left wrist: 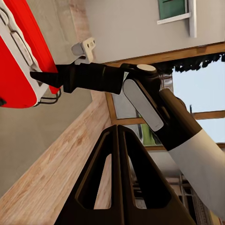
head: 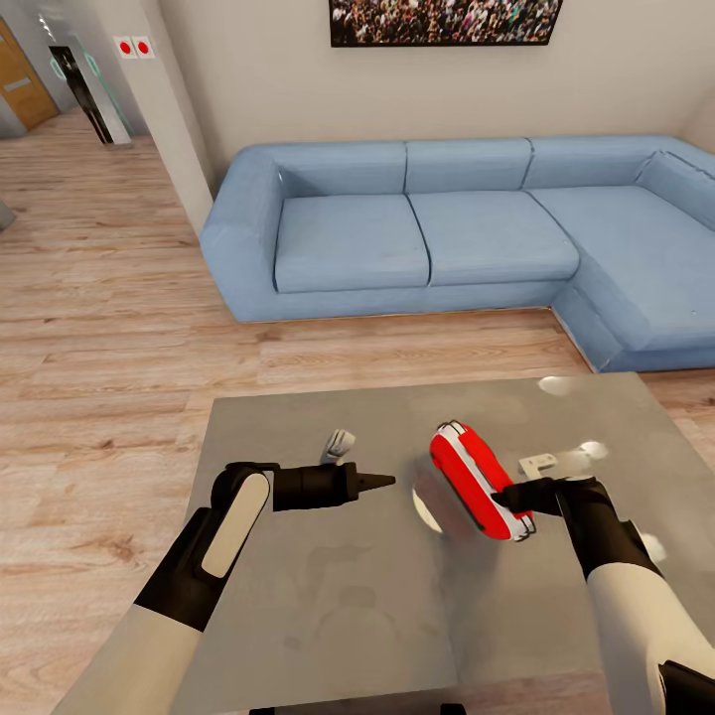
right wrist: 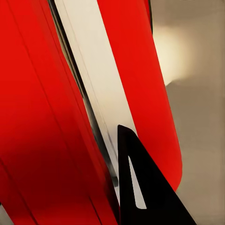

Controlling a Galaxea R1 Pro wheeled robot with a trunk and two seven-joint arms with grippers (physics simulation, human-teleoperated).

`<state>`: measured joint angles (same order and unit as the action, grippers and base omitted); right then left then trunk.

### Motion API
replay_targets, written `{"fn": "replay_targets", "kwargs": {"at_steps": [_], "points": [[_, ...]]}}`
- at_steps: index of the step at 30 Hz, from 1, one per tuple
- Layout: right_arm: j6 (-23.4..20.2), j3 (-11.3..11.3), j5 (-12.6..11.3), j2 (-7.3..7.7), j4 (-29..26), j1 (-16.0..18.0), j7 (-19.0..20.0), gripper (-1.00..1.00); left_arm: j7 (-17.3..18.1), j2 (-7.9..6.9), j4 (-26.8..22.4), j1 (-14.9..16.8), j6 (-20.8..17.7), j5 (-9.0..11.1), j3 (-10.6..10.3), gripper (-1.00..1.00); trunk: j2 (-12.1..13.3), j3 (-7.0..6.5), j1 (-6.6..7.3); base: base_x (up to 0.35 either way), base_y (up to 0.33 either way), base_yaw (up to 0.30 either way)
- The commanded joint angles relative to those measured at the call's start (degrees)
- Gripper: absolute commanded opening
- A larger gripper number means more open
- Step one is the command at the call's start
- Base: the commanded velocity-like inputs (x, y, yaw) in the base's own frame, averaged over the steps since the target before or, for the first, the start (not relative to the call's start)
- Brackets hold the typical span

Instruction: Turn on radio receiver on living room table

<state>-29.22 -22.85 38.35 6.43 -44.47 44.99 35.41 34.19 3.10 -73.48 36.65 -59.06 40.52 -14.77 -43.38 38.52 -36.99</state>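
the radio receiver (head: 479, 481) is held up above the table (head: 298, 616), toward its right half, angled away from me, so its red shell and white trim face upward in the head view. i cannot see the dial or any switch from here. i have the right gripper (head: 503, 494) brought in from the right with its tip at the near end of the red casing; in the right wrist view one dark finger (right wrist: 140, 197) lies directly against the white trim, which i judge to be a grasp rather than a press or nudge. that gripper is closed on the radio, though only one finger shows. the left gripper (head: 382, 483) hovers just left of the radio, apart from it, fingers drawn together to a point and holding nothing; i judge it is parked there while the right side holds the radio up. the blue sofa (head: 447, 228) stands beyond the table, well apart.
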Motion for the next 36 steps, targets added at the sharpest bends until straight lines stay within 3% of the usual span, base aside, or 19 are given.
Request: {"fn": "replay_targets", "kwargs": {"at_steps": [1, 2, 36], "points": [[0.1, 0.0, -0.2, 0.0, 0.0, 0.0, 0.0, -1.0, 0.0, 0.01, 0.0, 0.0, 0.0, 0.0, 0.0, -1.0, 0.0, 0.0, 0.0, 0.0, 0.0, 0.0], [0.2, 0.0, -0.2, -0.01, 0.0, 0.0, 0.0, 1.0, 0.0, 0.01, 0.0, 0.0, 0.0, 0.0, 0.0, -1.0, 0.0, 0.0, 0.0, 0.0, 0.0, 0.0], [1.1, 0.1, -0.3, 0.06, 0.1, 0.0, -0.1, 1.0, 0.0, 0.02, 0.0, 0.0, 0.0, 0.0, 0.0, -1.0, 0.0, 0.0, 0.0, 0.0, 0.0, 0.0]]}}
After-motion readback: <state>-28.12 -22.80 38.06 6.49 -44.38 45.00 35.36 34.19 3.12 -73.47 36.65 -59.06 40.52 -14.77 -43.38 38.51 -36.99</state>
